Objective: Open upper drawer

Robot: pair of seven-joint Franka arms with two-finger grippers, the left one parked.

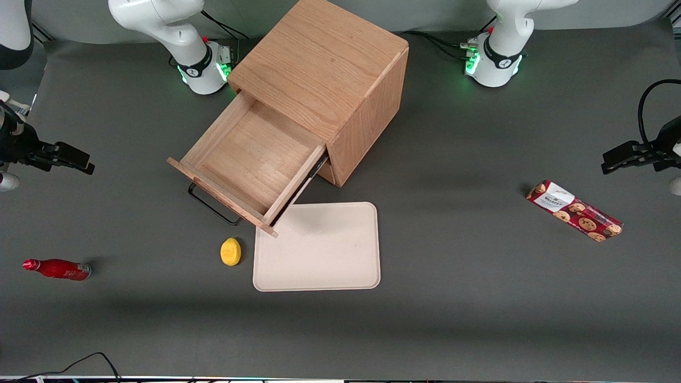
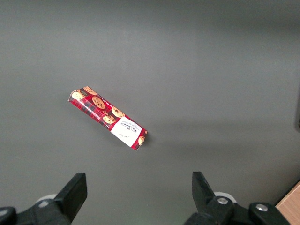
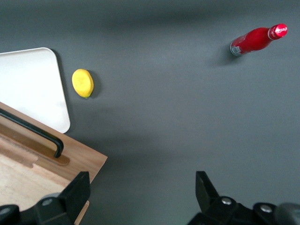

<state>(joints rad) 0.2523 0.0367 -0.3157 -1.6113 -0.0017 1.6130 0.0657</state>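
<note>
Upper drawer pulled out, end effector open, apart.

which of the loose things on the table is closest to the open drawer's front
The yellow lemon, lying just nearer the camera than the upper drawer handle. The red bottle and cookie box lie far off. The gripper is open.

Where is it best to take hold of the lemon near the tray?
Grip the lemon across its narrower middle, coming straight down: it lies flat, apart from the tray. The open gripper hangs over the table toward the working arm's end.
</note>
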